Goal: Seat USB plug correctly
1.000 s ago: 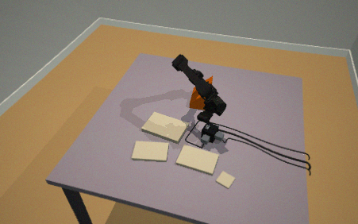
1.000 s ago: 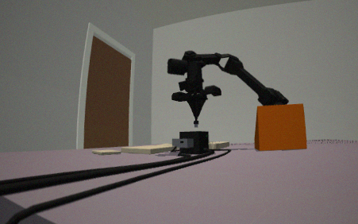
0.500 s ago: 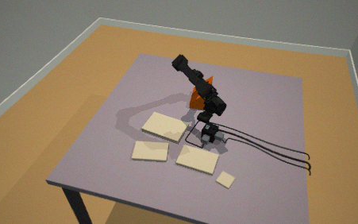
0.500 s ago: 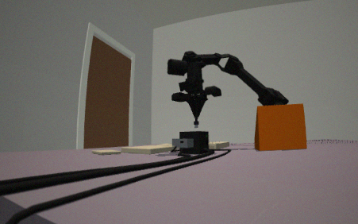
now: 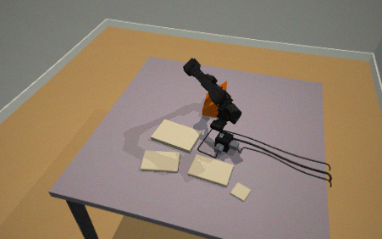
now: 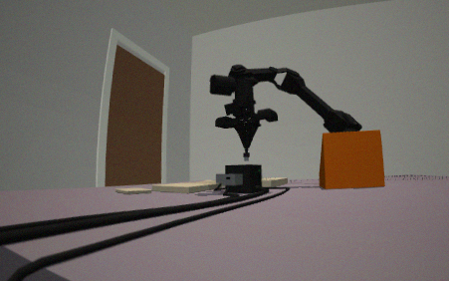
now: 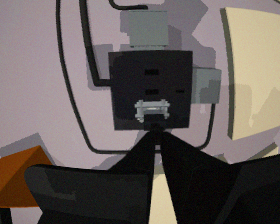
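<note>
The black power cube [image 5: 224,144] [image 6: 248,178] [image 7: 126,75] stands on the table. In the wrist view its top shows dark slots, and the plug hides part of its near end. My gripper [image 6: 246,149] [image 7: 156,138] points down above the cube, shut on the USB plug [image 6: 246,155] [image 7: 153,120], a small dark body with a pale metal end. In the exterior view a narrow gap shows between the plug's pale tip and the cube's top, so the plug is out of the socket. Which way round its contacts face is too small to tell.
Grey blocks [image 5: 233,145] [image 6: 229,179] [image 7: 149,29] stick out from two sides of the cube. Black cables [image 5: 284,157] [image 6: 124,217] [image 7: 88,50] run from it to the table edge. Cream slabs [image 5: 175,135] [image 7: 256,70] lie nearby. An orange block [image 6: 352,159] [image 7: 18,175] stands under the arm's base.
</note>
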Controlling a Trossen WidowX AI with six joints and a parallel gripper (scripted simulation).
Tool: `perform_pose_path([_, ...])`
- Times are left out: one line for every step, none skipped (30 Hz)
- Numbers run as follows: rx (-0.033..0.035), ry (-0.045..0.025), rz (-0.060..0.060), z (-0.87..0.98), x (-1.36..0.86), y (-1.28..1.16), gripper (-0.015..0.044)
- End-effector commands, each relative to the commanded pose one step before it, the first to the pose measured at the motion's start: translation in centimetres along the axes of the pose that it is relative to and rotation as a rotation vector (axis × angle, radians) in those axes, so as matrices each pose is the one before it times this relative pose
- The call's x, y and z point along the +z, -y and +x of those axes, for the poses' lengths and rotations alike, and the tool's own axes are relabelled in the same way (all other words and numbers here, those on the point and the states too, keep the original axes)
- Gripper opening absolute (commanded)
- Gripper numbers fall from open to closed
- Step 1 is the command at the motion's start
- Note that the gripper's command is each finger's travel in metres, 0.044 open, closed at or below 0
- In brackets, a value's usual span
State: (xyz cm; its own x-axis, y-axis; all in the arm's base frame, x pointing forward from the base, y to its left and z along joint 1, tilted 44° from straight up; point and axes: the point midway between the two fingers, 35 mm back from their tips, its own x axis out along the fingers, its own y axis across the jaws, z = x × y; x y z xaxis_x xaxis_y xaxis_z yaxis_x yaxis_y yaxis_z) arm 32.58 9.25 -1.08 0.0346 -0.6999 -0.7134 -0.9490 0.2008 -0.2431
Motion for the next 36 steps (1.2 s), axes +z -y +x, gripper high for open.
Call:
perform_pose_path([-0.00342, -0.00317, -0.0086, 0.090, -0.034, 0.047, 0.0000])
perform_pose_path([-0.00002, -0.00031, -0.0006, 0.012, -0.005, 0.001, 0.0000])
perform_pose_path([-0.00002, -0.00031, -0.0006, 0.012, -0.005, 0.001, 0.0000])
perform_pose_path([-0.00002, -0.00031, -0.0006, 0.012, -0.005, 0.001, 0.0000])
perform_pose_path([-0.00002, -0.00031, -0.0006, 0.012, -0.005, 0.001, 0.0000])
perform_pose_path([-0.00002, -0.00031, -0.0006, 0.012, -0.005, 0.001, 0.0000])
perform_pose_path([-0.00002, -0.00031, -0.0006, 0.012, -0.005, 0.001, 0.0000])
perform_pose_path([-0.00002, -0.00031, -0.0006, 0.012, -0.005, 0.001, 0.0000])
perform_pose_path([-0.00002, -0.00031, -0.0006, 0.012, -0.005, 0.001, 0.0000])
perform_pose_path([-0.00002, -0.00031, -0.0006, 0.012, -0.005, 0.001, 0.0000])
perform_pose_path([-0.00002, -0.00031, -0.0006, 0.012, -0.005, 0.001, 0.0000])
perform_pose_path([-0.00002, -0.00031, -0.0006, 0.012, -0.005, 0.001, 0.0000])
perform_pose_path([-0.00002, -0.00031, -0.0006, 0.012, -0.005, 0.001, 0.0000])
perform_pose_path([-0.00002, -0.00031, -0.0006, 0.012, -0.005, 0.001, 0.0000])
perform_pose_path([-0.00002, -0.00031, -0.0006, 0.012, -0.005, 0.001, 0.0000])
perform_pose_path([-0.00002, -0.00031, -0.0006, 0.012, -0.005, 0.001, 0.0000])
perform_pose_path([-0.00002, -0.00031, -0.0006, 0.012, -0.005, 0.001, 0.0000])
perform_pose_path([-0.00002, -0.00031, -0.0006, 0.012, -0.005, 0.001, 0.0000])
perform_pose_path([-0.00002, -0.00031, -0.0006, 0.012, -0.005, 0.001, 0.0000])
perform_pose_path([-0.00002, -0.00031, -0.0006, 0.012, -0.005, 0.001, 0.0000])
perform_pose_path([-0.00002, -0.00031, -0.0006, 0.012, -0.005, 0.001, 0.0000])
perform_pose_path([-0.00002, -0.00031, -0.0006, 0.012, -0.005, 0.001, 0.0000])
perform_pose_path([-0.00002, -0.00031, -0.0006, 0.012, -0.005, 0.001, 0.0000])
perform_pose_path([-0.00002, -0.00031, -0.0006, 0.012, -0.005, 0.001, 0.0000])
perform_pose_path([-0.00002, -0.00031, -0.0006, 0.012, -0.005, 0.001, 0.0000])
perform_pose_path([-0.00002, -0.00031, -0.0006, 0.012, -0.005, 0.001, 0.0000])
perform_pose_path([-0.00002, -0.00031, -0.0006, 0.012, -0.005, 0.001, 0.0000])
perform_pose_path([-0.00002, -0.00031, -0.0006, 0.012, -0.005, 0.001, 0.0000])
perform_pose_path([-0.00002, -0.00031, -0.0006, 0.012, -0.005, 0.001, 0.0000])
perform_pose_path([-0.00002, -0.00031, -0.0006, 0.012, -0.005, 0.001, 0.0000])
perform_pose_path([-0.00002, -0.00031, -0.0006, 0.012, -0.005, 0.000, 0.0000])
perform_pose_path([-0.00001, -0.00016, -0.0003, 0.012, -0.003, 0.000, 0.0000])
perform_pose_path([0.00000, 0.00000, 0.0000, 0.012, 0.000, 0.000, 0.0000])
perform_pose_path([0.00000, 0.00000, 0.0000, 0.012, 0.000, 0.000, 0.0000])
perform_pose_path([0.00000, 0.00000, 0.0000, 0.012, 0.000, 0.000, 0.0000])
perform_pose_path([0.00000, 0.00000, 0.0000, 0.012, 0.000, 0.000, 0.0000])
